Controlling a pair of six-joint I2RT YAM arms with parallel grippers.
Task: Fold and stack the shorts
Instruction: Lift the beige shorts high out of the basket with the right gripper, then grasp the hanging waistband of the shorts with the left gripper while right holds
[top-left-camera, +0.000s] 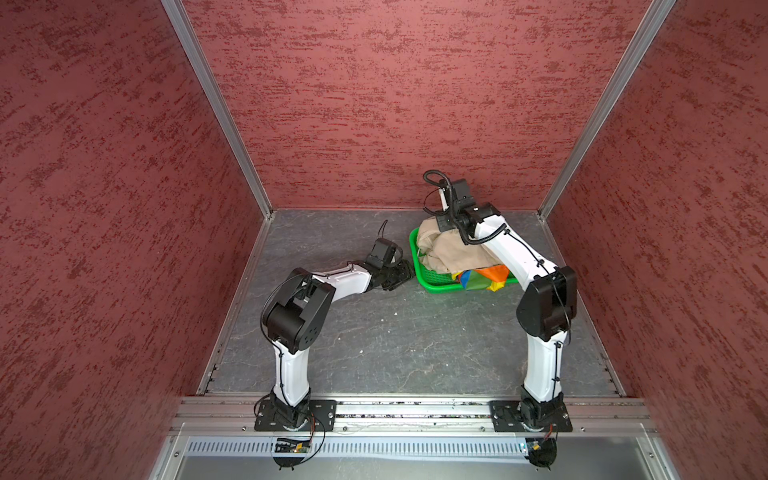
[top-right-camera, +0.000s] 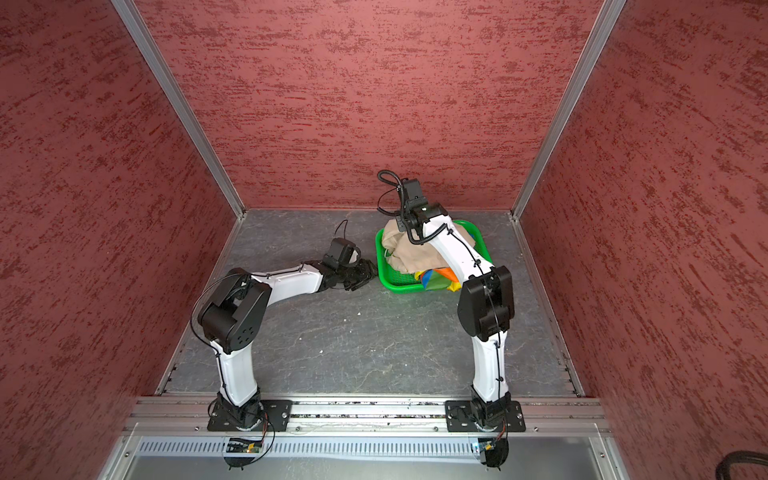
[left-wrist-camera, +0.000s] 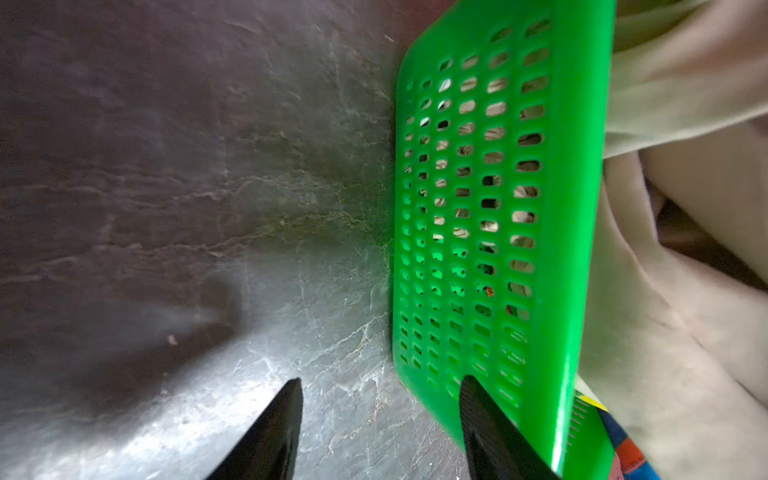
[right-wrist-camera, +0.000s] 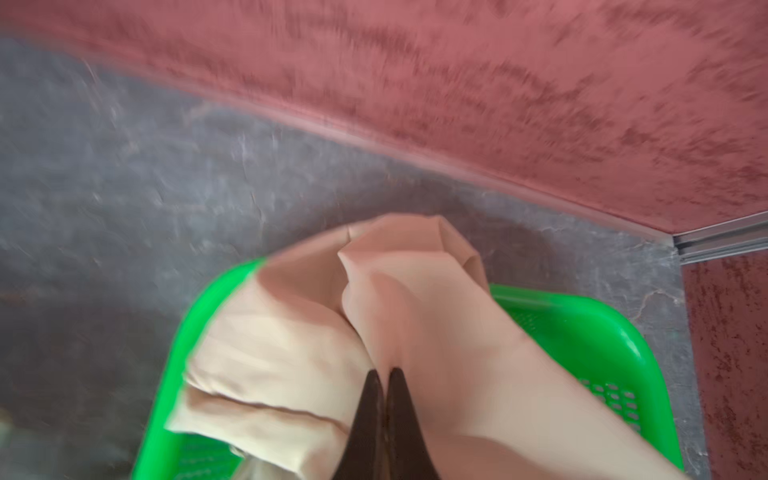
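The beige shorts (top-left-camera: 444, 251) (top-right-camera: 411, 253) lie bunched in the green basket (top-left-camera: 432, 286) (top-right-camera: 392, 286) at the back right. Under them, at the basket's near edge, the rainbow-striped shorts (top-left-camera: 486, 279) (top-right-camera: 436, 280) spill out. My right gripper (right-wrist-camera: 384, 370) (top-left-camera: 444, 226) is shut on a pinched fold of the beige shorts (right-wrist-camera: 291, 365), which pulls up toward its tips. My left gripper (left-wrist-camera: 380, 380) (top-left-camera: 401, 277) sits low on the table, open and holding nothing, right beside the basket's left wall (left-wrist-camera: 478, 208), one finger (left-wrist-camera: 490, 428) close to it.
The grey stone-patterned tabletop (top-left-camera: 395, 332) is boxed in by red textured walls (top-left-camera: 374, 104) on three sides. The basket stands near the back wall and the right corner. Small white crumbs (top-left-camera: 395, 313) dot the middle of the table.
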